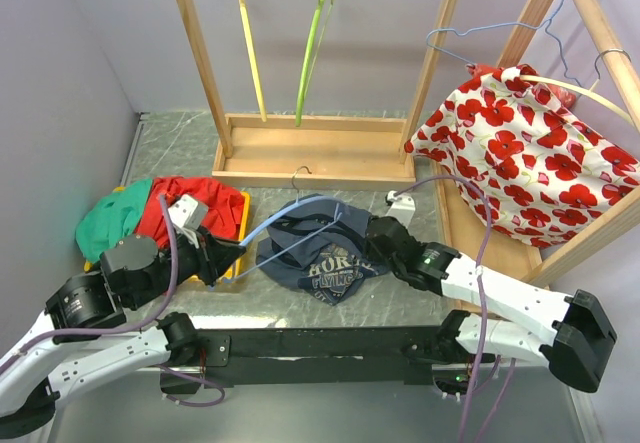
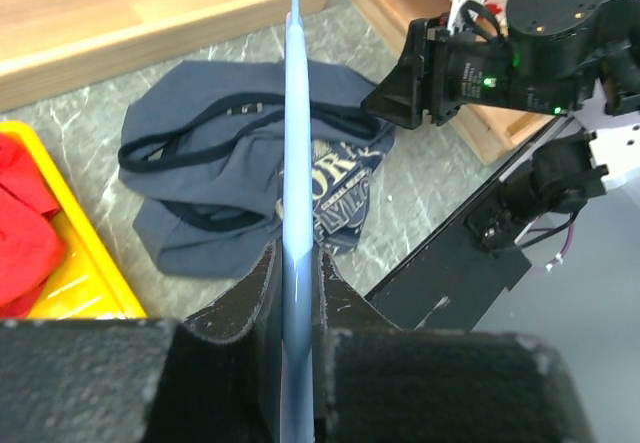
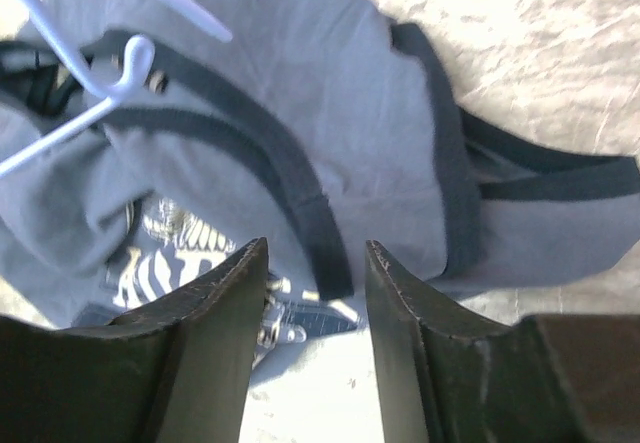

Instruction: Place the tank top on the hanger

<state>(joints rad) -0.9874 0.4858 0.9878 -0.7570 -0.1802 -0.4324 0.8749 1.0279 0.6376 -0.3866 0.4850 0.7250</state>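
Note:
The navy tank top (image 1: 322, 251) lies crumpled on the table, lettering up; it also shows in the left wrist view (image 2: 230, 178) and the right wrist view (image 3: 330, 123). The light blue hanger (image 1: 290, 225) lies across its left part, hook toward the rack. My left gripper (image 1: 238, 254) is shut on the hanger's end (image 2: 298, 193), seen edge-on between the fingers. My right gripper (image 1: 368, 240) is open just above the tank top's right edge, its fingers (image 3: 215, 308) either side of a dark strap (image 3: 300, 188); the hanger's arm shows at upper left (image 3: 90, 73).
A yellow tray (image 1: 241, 225) with red (image 1: 195, 201) and green (image 1: 112, 220) garments sits at left. A wooden rack (image 1: 318, 148) at the back holds lime green (image 1: 312, 53) and yellow (image 1: 250, 48) hangers. A second rack at right carries a red floral garment (image 1: 525, 148).

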